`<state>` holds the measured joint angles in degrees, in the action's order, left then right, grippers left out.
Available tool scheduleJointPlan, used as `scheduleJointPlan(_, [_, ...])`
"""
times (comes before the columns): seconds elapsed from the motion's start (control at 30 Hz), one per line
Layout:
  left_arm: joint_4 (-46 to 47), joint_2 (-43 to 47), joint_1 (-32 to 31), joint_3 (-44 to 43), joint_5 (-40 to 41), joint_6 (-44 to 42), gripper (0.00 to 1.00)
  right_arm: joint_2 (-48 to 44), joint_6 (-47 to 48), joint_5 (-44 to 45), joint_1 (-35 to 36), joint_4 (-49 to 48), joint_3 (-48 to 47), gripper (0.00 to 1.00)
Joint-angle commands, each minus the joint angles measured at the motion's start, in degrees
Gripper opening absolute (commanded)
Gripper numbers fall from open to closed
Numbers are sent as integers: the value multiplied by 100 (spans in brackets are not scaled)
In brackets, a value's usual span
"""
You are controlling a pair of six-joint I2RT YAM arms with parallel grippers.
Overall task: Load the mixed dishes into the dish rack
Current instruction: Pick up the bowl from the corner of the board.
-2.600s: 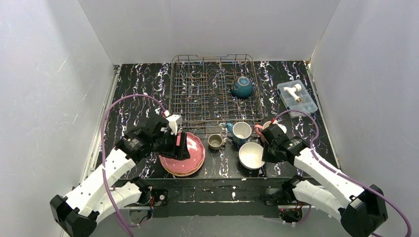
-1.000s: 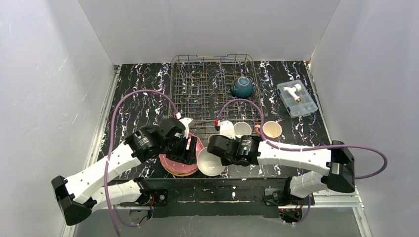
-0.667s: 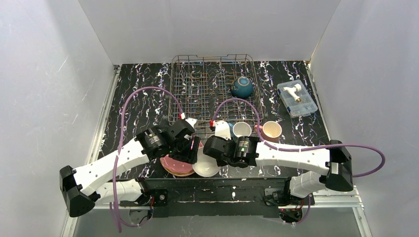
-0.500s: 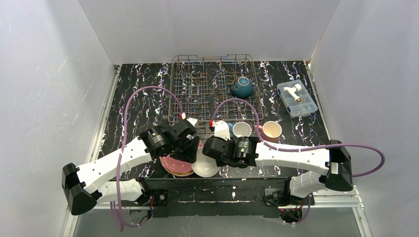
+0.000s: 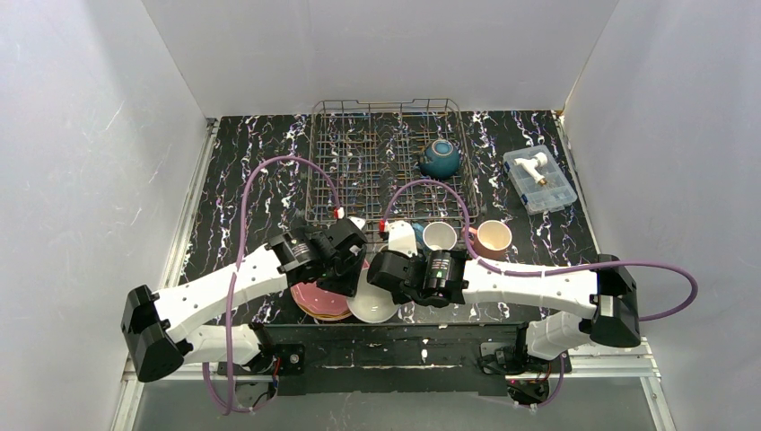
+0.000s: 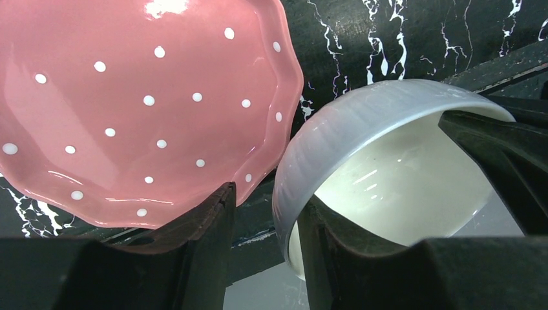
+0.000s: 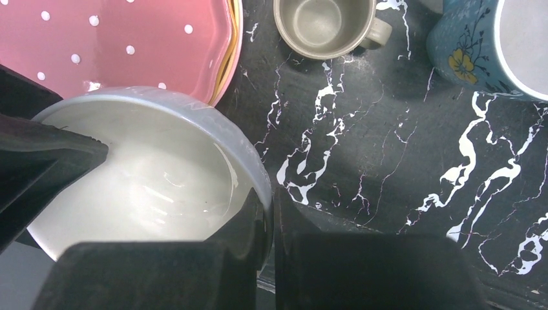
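Observation:
A white bowl (image 5: 375,303) hangs tilted by the near table edge, beside the stack of scalloped plates topped by a pink dotted plate (image 5: 316,297). My right gripper (image 5: 391,272) is shut on the bowl's right rim (image 7: 255,177), one finger inside and one outside. My left gripper (image 5: 352,269) straddles the opposite rim (image 6: 291,174). Its inner finger (image 6: 323,232) lies against the bowl's inside wall and its outer finger (image 6: 207,226) stands apart from the wall, so it is open. The dish rack (image 5: 359,166) stands behind, with a teal bowl (image 5: 440,158) in it.
A grey-olive mug (image 7: 320,22) and a blue flowered mug (image 7: 491,39) stand just beyond the bowl, with a pink mug (image 5: 494,238) to their right. A clear plastic box (image 5: 538,178) lies at the far right. The table's front edge runs right under the bowl.
My right arm swung the white bowl left, next to the plates. My left gripper moved right from over the plates onto the bowl's rim, and its jaws have narrowed.

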<state>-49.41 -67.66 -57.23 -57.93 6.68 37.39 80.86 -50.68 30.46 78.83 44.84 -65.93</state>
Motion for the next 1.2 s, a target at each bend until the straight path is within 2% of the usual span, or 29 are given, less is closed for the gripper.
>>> scheduleJointPlan(0.0, [-27,-58,-55,-194,141,41,37,-113,-152,289,43,-258,-333,1])
scheduleJointPlan(0.13, [-16,-96,-69,-175,133,52,32,-123,-161,303,53,-258,-367,1])
scheduleJointPlan(0.43, [113,-61,-82,-117,-27,40,0,-184,-175,291,71,-296,-330,1])
scheduleJointPlan(0.6, [226,138,-81,-77,-17,49,0,-351,-188,239,71,-397,-168,1])
scheduleJointPlan(0.83, [238,272,-78,-89,39,32,0,-661,-131,144,71,-601,88,21])
scheduleJointPlan(0.97, [290,334,-78,-87,-18,-9,0,-994,-93,155,71,-745,283,42])
scheduleJointPlan(1.17, [316,367,-53,-175,-38,-122,0,-1386,-41,196,71,-744,467,63])
